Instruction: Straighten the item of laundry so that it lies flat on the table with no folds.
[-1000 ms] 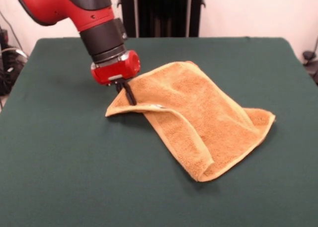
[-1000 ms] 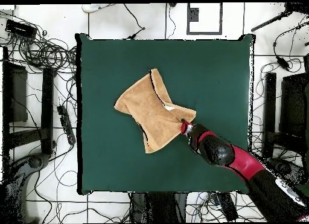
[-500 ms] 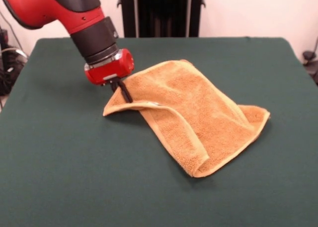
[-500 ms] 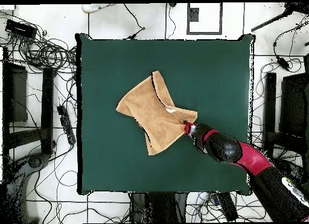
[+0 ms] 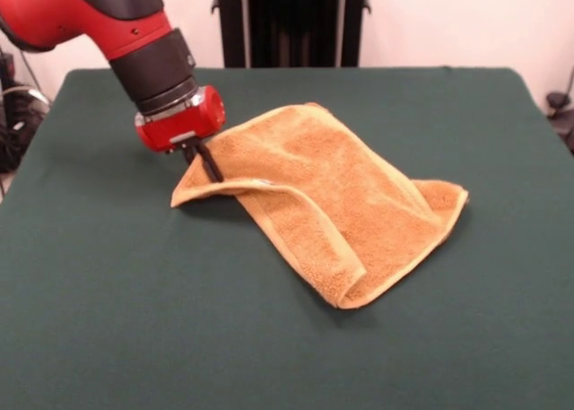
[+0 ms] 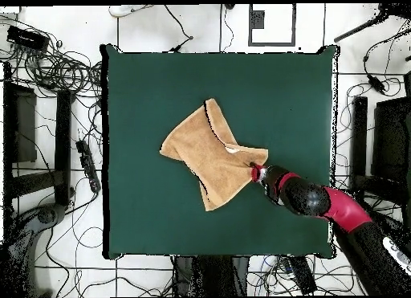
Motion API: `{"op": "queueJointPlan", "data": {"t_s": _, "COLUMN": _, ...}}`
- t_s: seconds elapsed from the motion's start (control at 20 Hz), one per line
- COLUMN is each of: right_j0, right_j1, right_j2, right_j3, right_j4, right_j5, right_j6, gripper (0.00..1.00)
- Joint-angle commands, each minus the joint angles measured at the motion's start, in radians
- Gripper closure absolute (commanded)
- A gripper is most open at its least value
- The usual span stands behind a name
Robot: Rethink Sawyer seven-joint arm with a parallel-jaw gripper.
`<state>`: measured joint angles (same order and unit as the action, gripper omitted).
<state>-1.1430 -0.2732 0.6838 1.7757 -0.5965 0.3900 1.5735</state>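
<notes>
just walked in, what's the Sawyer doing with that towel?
The gripper has its fingers shut on a corner of the orange towel, holding that corner slightly off the green table. The towel is not flat: one edge is folded over, so there is a double layer along that side. Straightening is under way, not finished.

Towel (image 5: 332, 195) orange-tan, fuzzy, paler smooth edge band. Tiny white label on it. Table (image 5: 134, 338) dark green all over. My arm (image 5: 99, 15) red and black. My claw (image 5: 208, 163) black, under red wrist. Wall white.
</notes>
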Motion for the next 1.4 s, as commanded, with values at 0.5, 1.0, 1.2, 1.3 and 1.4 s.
{"op": "queueJointPlan", "data": {"t_s": 0.5, "right_j0": 0.02, "right_j1": -0.017, "right_j2": -0.081, "right_j3": -0.294, "right_j4": -0.284, "right_j5": 0.183, "right_j6": -0.362, "gripper": 1.0}}
{"op": "queueJointPlan", "data": {"t_s": 1.0, "right_j0": 0.026, "right_j1": -0.103, "right_j2": -0.058, "right_j3": -0.224, "right_j4": -0.24, "right_j5": 0.271, "right_j6": -0.25, "gripper": 1.0}}
{"op": "queueJointPlan", "data": {"t_s": 1.2, "right_j0": 0.03, "right_j1": -0.162, "right_j2": -0.045, "right_j3": -0.185, "right_j4": -0.238, "right_j5": 0.286, "right_j6": -0.248, "gripper": 1.0}}
{"op": "queueJointPlan", "data": {"t_s": 1.3, "right_j0": 0.009, "right_j1": -0.181, "right_j2": -0.027, "right_j3": -0.165, "right_j4": -0.224, "right_j5": 0.283, "right_j6": -0.244, "gripper": 1.0}}
{"op": "queueJointPlan", "data": {"t_s": 1.4, "right_j0": -0.017, "right_j1": -0.191, "right_j2": -0.001, "right_j3": -0.148, "right_j4": -0.191, "right_j5": 0.286, "right_j6": -0.222, "gripper": 1.0}}
